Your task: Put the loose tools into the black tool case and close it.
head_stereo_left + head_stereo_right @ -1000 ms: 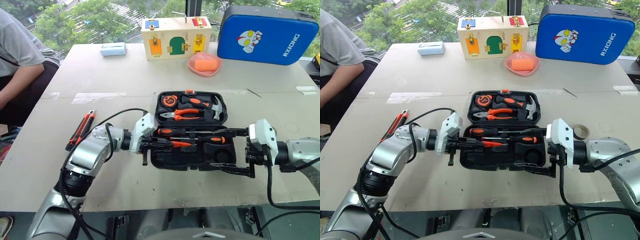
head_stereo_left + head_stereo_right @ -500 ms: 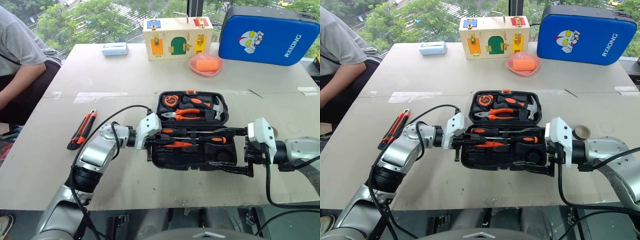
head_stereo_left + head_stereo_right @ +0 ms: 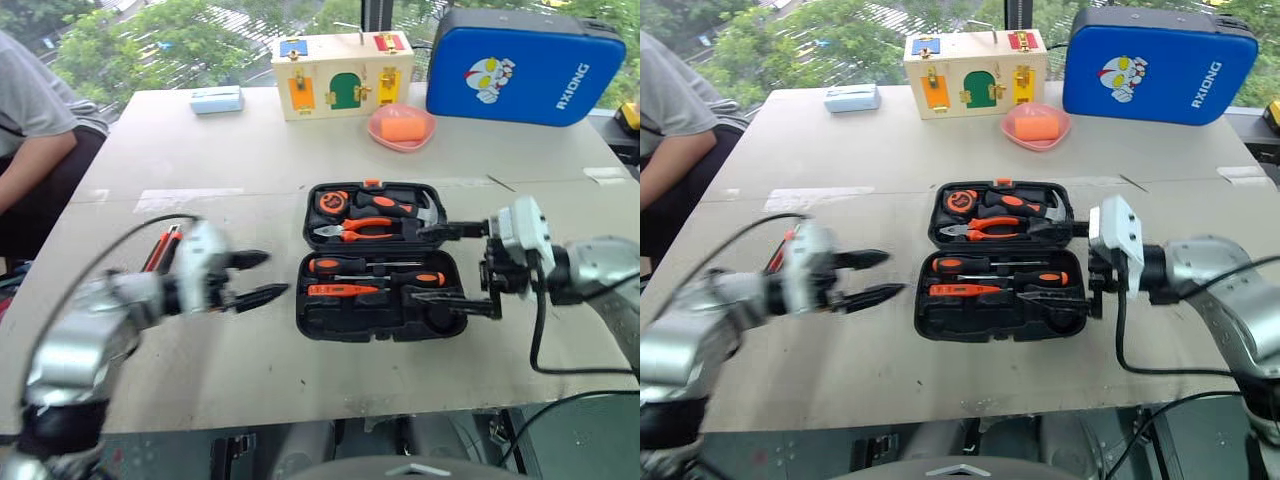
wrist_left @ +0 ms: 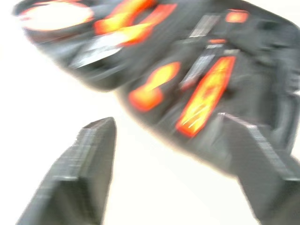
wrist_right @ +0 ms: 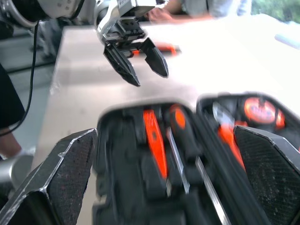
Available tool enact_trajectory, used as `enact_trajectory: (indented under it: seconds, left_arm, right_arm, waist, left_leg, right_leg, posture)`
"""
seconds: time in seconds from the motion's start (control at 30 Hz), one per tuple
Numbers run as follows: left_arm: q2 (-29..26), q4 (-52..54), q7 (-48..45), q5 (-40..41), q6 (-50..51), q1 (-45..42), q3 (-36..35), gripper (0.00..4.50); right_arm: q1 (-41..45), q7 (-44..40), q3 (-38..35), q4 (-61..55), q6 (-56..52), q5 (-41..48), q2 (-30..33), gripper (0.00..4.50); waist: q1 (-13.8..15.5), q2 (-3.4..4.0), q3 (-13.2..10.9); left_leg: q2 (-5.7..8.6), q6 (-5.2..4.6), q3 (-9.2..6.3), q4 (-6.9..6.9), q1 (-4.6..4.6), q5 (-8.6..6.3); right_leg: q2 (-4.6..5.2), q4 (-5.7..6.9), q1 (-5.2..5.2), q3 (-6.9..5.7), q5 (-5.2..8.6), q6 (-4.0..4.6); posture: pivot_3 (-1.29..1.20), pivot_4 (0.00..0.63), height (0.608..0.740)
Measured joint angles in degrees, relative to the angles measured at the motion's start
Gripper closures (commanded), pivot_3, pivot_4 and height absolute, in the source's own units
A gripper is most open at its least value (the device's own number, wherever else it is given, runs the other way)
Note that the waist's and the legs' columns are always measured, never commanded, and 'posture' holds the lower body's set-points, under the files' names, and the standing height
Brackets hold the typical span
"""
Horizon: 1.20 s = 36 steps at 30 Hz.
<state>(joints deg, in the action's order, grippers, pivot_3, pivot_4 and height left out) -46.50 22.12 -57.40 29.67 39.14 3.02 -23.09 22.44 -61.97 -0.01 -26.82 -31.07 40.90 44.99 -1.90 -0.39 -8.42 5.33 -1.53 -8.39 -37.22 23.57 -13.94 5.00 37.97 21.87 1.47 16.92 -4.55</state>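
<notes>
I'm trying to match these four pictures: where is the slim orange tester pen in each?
Left eye view: slim orange tester pen, front-left recess of the black moulded-plastic tool case.
Right eye view: same recess.
Left wrist view: the longest orange streak.
Right wrist view: orange bar beside an orange-handled screwdriver.
Shared landmark: round orange tape measure.

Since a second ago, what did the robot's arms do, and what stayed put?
The left tool let go of the orange tester pen, now lying in the black case, and pulled away to the left with its fingers open. The right tool rose a little at the case's right edge, open as before. The case stayed open, and the knife stayed on the table.
</notes>
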Motion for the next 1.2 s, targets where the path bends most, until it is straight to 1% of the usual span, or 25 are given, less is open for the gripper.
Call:
enact_trajectory:
  seconds: [0.07, 0.1, 0.17, 0.23, 0.33, 0.43, 0.5, 0.6, 0.63, 0.67, 0.7, 0.77, 0.8, 0.83, 0.9, 0.97, 1.03, 1.1, 1.13, 1.17, 1.2]
  left_arm:
    - [0.92, 2.26, 1.77, 0.39, 1.52, 7.29, -6.98, 0.06]
    - [2.41, 3.32, 2.77, 0.39, 1.93, 12.36, -11.45, 0.06]
    - [7.38, 4.60, 4.59, 0.26, 1.77, 22.37, -19.81, 0.06]
    - [11.04, 4.68, 6.09, 0.16, 1.57, 28.50, -24.85, 0.06]
    - [13.12, 4.60, 7.80, 0.17, 1.25, 31.98, -28.82, 0.06]
    - [12.39, 3.39, 9.30, 0.19, 0.13, 31.41, -30.41, 0.06]
    - [9.63, 0.78, 9.88, -0.07, -0.07, 28.31, -29.42, 0.06]
    - [1.83, -5.85, 10.23, -1.07, 0.26, 20.23, -24.92, 0.06]
    - [-1.82, -9.76, 10.25, -1.60, 0.56, 15.79, -22.02, 0.06]
    - [-4.16, -12.88, 10.36, -2.19, 0.60, 12.66, -20.14, 0.06]
    - [-4.63, -13.53, 10.40, -2.40, 0.61, 12.12, -19.76, 0.06]
    - [-8.16, -21.26, 10.27, -4.77, -0.14, 5.40, -13.92, 0.06]
    - [-9.73, -26.74, 10.00, -6.51, -0.92, 1.01, -10.16, 0.06]
    - [-9.93, -27.89, 9.93, -6.94, -1.06, 0.27, -9.44, 0.06]
    - [-10.50, -35.87, 8.04, -8.77, -2.31, -7.05, -2.89, 0.06]
    - [-10.47, -39.04, 7.15, -9.58, -2.79, -10.14, 0.19, 0.06]
    - [-10.43, -44.55, 6.21, -11.60, -4.67, -15.42, 4.61, 0.06]
    - [-10.43, -48.30, 6.07, -13.20, -6.75, -18.08, 6.70, 0.55]
    - [-10.50, -50.91, 5.94, -14.26, -8.19, -19.72, 7.77, 1.10]
    - [-10.50, -50.97, 5.95, -14.30, -8.24, -19.77, 7.79, 1.10]
    - [-10.55, -51.73, 5.84, -14.68, -8.71, -19.95, 7.94, 1.64]
  right_arm:
    - [2.48, -1.86, 0.81, 1.31, 0.12, 0.20, -0.63, 0.00]
    - [4.05, -3.08, 1.65, 2.50, 0.19, 0.13, -1.16, 0.00]
    - [6.54, -5.49, 3.43, 5.14, 0.67, -0.25, -2.66, 0.00]
    - [7.79, -7.57, 4.65, 7.20, 1.46, -0.71, -3.38, 0.00]
    - [9.50, -9.63, 5.94, 9.02, 2.65, -1.68, -4.30, 0.00]
    - [10.07, -11.76, 6.52, 11.14, 4.08, -2.68, -4.92, 0.00]
    - [9.96, -12.66, 6.76, 12.29, 4.79, -3.43, -4.96, 0.00]
    - [9.42, -13.40, 6.77, 12.53, 5.46, -4.37, -4.84, 0.00]
    - [8.80, -13.47, 6.61, 12.34, 5.53, -4.48, -4.67, 0.00]
    - [8.22, -13.47, 6.62, 11.79, 5.52, -4.47, -4.67, 0.00]
    - [8.10, -13.47, 6.64, 11.70, 5.52, -4.47, -4.69, 0.00]
    - [6.59, -12.78, 5.73, 10.59, 5.12, -4.44, -4.04, 0.00]
    - [6.14, -12.11, 5.57, 9.44, 4.90, -4.40, -3.91, 0.00]
    - [6.13, -11.90, 5.58, 9.06, 4.88, -4.35, -3.97, 0.00]
    - [5.21, -10.05, 4.83, 7.01, 4.14, -4.06, -3.82, 0.00]
    - [4.80, -9.24, 4.53, 5.98, 3.76, -3.82, -3.84, 0.00]
    - [3.87, -7.89, 4.27, 4.19, 2.96, -3.47, -3.81, 0.00]
    - [3.51, -6.91, 4.21, 2.99, 2.25, -2.99, -3.78, 0.00]
    - [3.51, -6.09, 4.12, 2.53, 1.71, -2.67, -3.77, 0.00]
    - [3.51, -6.07, 4.12, 2.53, 1.69, -2.67, -3.77, 0.00]
    - [3.51, -5.81, 4.12, 2.48, 1.47, -2.64, -3.71, 0.00]
  waist:
    - [0.03, 0.00, 0.00]
    - [0.01, -0.01, 0.00]
    - [-0.08, -0.02, -0.01]
    - [0.51, -0.04, -0.02]
    - [2.34, -0.04, -0.02]
    - [3.58, -0.05, -0.01]
    - [3.95, -0.07, 0.00]
    - [4.13, -0.08, 0.01]
    - [4.09, -0.07, 0.02]
    - [3.72, -0.09, 0.03]
    - [3.50, -0.08, 0.03]
    - [2.59, -0.03, 0.01]
    - [2.26, -0.05, 0.02]
    - [1.89, -0.06, 0.02]
    - [1.12, -0.05, 0.03]
    - [0.76, -0.07, 0.03]
    - [0.67, -0.08, 0.03]
    - [0.50, -0.08, 0.03]
    - [0.55, -0.06, 0.04]
    - [0.56, -0.06, 0.04]
    - [0.57, -0.06, 0.04]
  left_leg:
    - [0.00, 0.00, 0.02, 0.02, 0.01, 0.00]
    - [0.00, 0.00, 0.03, 0.02, 0.00, 0.00]
    - [-0.01, 0.00, 0.06, 0.02, 0.00, -0.01]
    - [-0.01, -0.01, 0.01, 0.01, 0.00, -0.02]
    - [0.00, -0.23, -0.06, 0.00, -0.01, -0.16]
    - [0.01, -0.24, -0.05, -0.08, -0.01, -0.16]
    - [0.02, -0.23, -0.05, -0.08, -0.02, -0.16]
    - [0.00, -0.16, -0.08, -0.06, -0.04, -0.12]
    - [0.01, 0.00, -0.08, -0.01, -0.04, -0.03]
    - [0.00, 0.02, -0.03, 0.05, -0.01, -0.02]
    - [0.01, 0.02, 0.00, 0.05, -0.01, -0.02]
    - [0.03, 0.03, 0.14, 0.12, -0.03, -0.01]
    - [-0.01, 0.04, 0.12, 0.16, 0.13, -0.01]
    - [-0.03, 0.04, 0.13, 0.16, 0.19, -0.01]
    - [-0.02, 0.07, 0.13, 0.18, 0.25, 0.01]
    - [-0.01, 0.08, 0.14, 0.18, 0.25, 0.02]
    - [-0.01, 0.08, 0.14, 0.15, 0.26, 0.02]
    - [-0.01, 0.08, 0.18, 0.14, 0.25, 0.02]
    - [0.01, 0.08, 0.21, 0.12, 0.22, 0.02]
    - [0.01, 0.08, 0.21, 0.12, 0.22, 0.02]
    - [0.01, 0.08, 0.21, 0.10, 0.22, 0.02]
  right_leg:
    - [0.01, -0.04, 0.00, 0.01, 0.00, 0.00]
    - [0.01, -0.05, -0.01, 0.03, 0.00, 0.00]
    - [0.02, -0.07, -0.01, 0.06, 0.00, 0.01]
    - [0.05, -0.06, -0.01, 0.13, 0.01, 0.02]
    - [0.09, -0.02, -0.03, 0.05, -0.02, 0.07]
    - [0.10, 0.00, -0.07, 0.03, -0.06, 0.15]
    - [0.08, 0.00, -0.07, 0.03, -0.08, 0.17]
    - [0.04, 0.03, -0.05, -0.01, -0.09, 0.17]
    - [0.04, 0.03, -0.04, -0.02, -0.09, 0.17]
    - [0.02, 0.02, 0.05, -0.02, -0.09, 0.16]
    - [0.02, 0.01, 0.06, -0.02, -0.09, 0.16]
    - [0.06, 0.00, 0.15, 0.03, -0.09, 0.14]
    - [0.02, 0.06, 0.37, 0.00, -0.09, 0.14]
    - [-0.01, 0.07, 0.46, 0.02, -0.09, 0.14]
    - [0.02, 0.15, 0.57, -0.01, -0.09, 0.14]
    - [0.03, 0.19, 0.61, 0.00, -0.09, 0.14]
    - [0.03, 0.21, 0.64, -0.02, -0.09, 0.14]
    - [0.04, 0.26, 0.67, 0.03, -0.09, 0.14]
    - [0.07, 0.38, 0.71, 0.04, -0.09, 0.14]
    - [0.07, 0.39, 0.71, 0.04, -0.09, 0.14]
    - [0.07, 0.42, 0.72, 0.04, -0.09, 0.14]
  posture:
    - [0.00, 0.150, 0.735]
    - [0.00, 0.150, 0.735]
    - [0.00, 0.150, 0.735]
    - [0.00, 0.150, 0.735]
    - [0.00, 0.150, 0.735]
    - [0.00, 0.150, 0.735]
    - [0.00, 0.150, 0.735]
    - [0.00, 0.150, 0.735]
    - [0.00, 0.150, 0.735]
    - [0.00, 0.150, 0.735]
    - [0.00, 0.150, 0.735]
    - [0.00, 0.150, 0.735]
    - [0.00, 0.150, 0.735]
    - [0.00, 0.150, 0.735]
    - [0.00, 0.150, 0.735]
    - [0.00, 0.150, 0.735]
    - [0.00, 0.150, 0.735]
    - [0.00, 0.150, 0.735]
    - [0.00, 0.150, 0.735]
    - [0.00, 0.150, 0.735]
    - [0.00, 0.150, 0.735]
